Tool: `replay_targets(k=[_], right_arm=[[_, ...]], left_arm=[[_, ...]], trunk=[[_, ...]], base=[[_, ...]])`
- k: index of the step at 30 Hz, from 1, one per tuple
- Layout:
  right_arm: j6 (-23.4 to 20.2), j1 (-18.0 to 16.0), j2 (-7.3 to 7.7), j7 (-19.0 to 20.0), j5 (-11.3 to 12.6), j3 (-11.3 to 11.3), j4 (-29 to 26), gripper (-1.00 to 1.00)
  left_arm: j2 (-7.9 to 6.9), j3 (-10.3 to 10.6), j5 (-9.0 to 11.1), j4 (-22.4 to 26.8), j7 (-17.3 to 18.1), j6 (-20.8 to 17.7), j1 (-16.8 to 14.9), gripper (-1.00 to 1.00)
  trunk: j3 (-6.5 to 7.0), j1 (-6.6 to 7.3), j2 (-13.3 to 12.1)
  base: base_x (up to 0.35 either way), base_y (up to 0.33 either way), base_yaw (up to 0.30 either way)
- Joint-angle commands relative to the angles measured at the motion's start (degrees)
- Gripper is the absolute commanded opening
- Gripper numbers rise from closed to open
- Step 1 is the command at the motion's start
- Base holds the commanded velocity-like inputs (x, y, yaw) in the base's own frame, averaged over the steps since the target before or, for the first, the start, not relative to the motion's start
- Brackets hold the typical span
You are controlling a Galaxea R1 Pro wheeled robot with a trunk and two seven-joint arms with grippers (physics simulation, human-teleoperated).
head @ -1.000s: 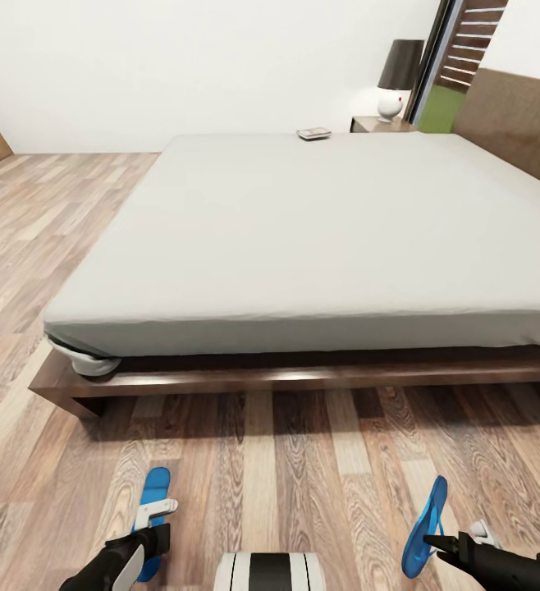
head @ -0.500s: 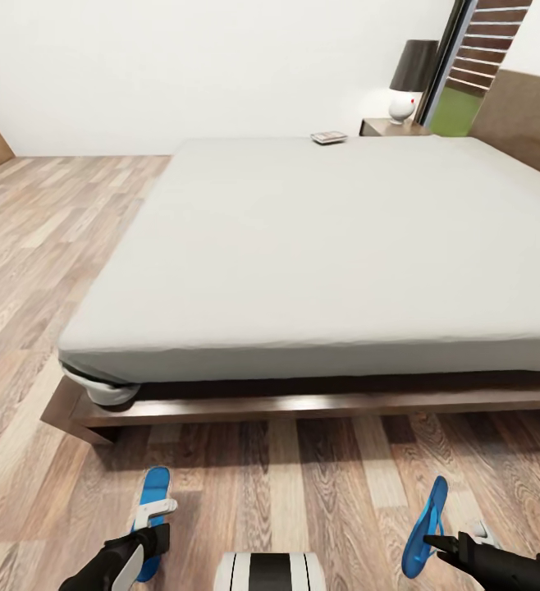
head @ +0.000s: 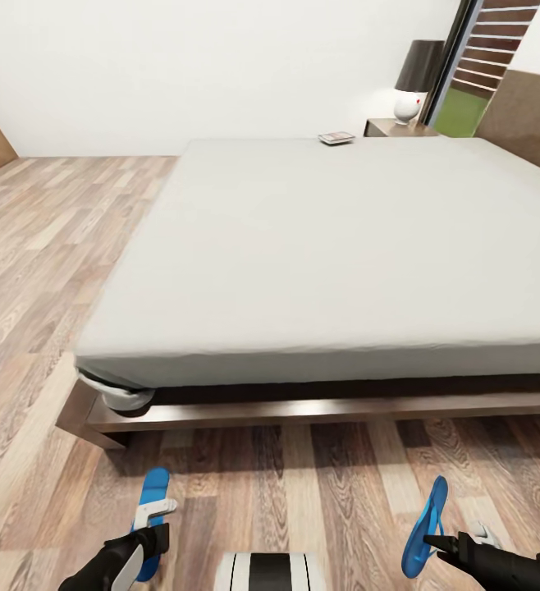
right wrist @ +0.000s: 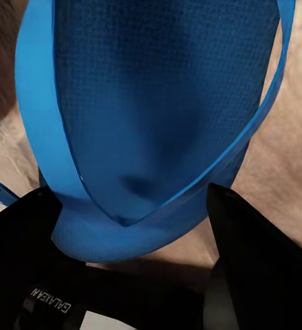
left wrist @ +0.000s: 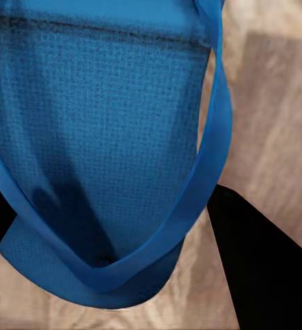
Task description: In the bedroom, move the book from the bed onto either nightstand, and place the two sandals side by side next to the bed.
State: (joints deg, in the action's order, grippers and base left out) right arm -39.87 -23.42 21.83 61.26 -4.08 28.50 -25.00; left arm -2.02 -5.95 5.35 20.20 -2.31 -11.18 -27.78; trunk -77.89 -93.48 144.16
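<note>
Head view: your left gripper (head: pixel 151 525) and right gripper (head: pixel 431 540) each clamp a sandal.
The bed (head: pixel 319 246) shows further right than before; the camera moved.

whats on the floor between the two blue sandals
Head view: bare wood-plank floor lies between the left blue flip-flop sandal and the right one; the robot's striped trunk sits nearer.

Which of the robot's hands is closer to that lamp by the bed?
Right. The lamp stands at the far right, beyond the bed. The right hand sits low on that same side, while the left hand is low on the opposite side. Both are far away.
</note>
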Motion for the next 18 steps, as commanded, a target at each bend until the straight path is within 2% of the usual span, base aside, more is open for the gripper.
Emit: replay_targets(k=[1,5,9,13,18], right_arm=[[-0.47,-0.04,-0.04,0.35,-0.41,0.42,-0.05,-1.0],[-0.47,-0.04,-0.04,0.35,-0.41,0.42,-0.05,-1.0],[-0.47,-0.04,-0.03,0.35,-0.41,0.42,-0.05,-1.0],[-0.47,-0.04,-0.04,0.35,-0.41,0.42,-0.05,-1.0],[-0.46,-0.04,-0.04,0.35,-0.41,0.42,-0.05,-1.0]], left_arm=[[0.05,-0.02,0.53,0.07,-0.06,-0.33,0.01,-1.0],[0.03,0.0,0.53,0.1,-0.06,-0.29,0.01,-1.0],[0.04,0.05,0.39,0.06,-0.06,0.08,0.01,-1.0],[0.01,0.04,0.36,0.02,-0.06,1.31,0.01,-1.0],[0.1,0.06,0.5,0.02,-0.06,1.49,0.01,-1.0]], trunk=[[-0.04,0.01,0.01],[-0.04,0.01,0.01],[-0.04,0.01,0.01],[-0.04,0.01,0.01],[-0.04,0.01,0.01]], base=[[0.095,0.261,0.0],[0.088,0.149,0.0],[0.032,0.024,0.0],[0.221,0.035,0.0],[0.044,0.005,0.0]])
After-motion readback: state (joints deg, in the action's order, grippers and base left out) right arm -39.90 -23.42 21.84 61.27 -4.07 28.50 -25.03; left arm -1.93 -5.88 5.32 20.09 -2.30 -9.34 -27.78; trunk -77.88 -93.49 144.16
